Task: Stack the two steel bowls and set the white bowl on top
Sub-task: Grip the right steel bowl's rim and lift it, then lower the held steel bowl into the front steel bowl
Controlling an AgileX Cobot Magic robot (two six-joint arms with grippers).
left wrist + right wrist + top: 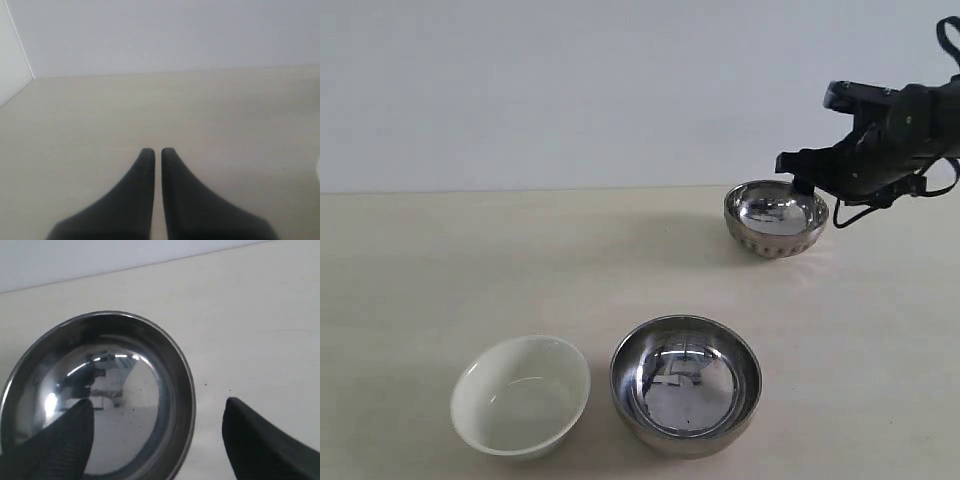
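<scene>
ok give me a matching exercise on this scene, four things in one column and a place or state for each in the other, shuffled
Things:
1. white bowl
2. smooth steel bowl
3. dimpled steel bowl
4. left gripper

Places or states:
a. far right, its rim between the open jaws of the right gripper
b. jaws shut, holding nothing, over the table
c. near side of the exterior view, on the left
d. near side, just right of the white bowl

Pairs: 1-c, 2-d, 3-a, 4-b
</scene>
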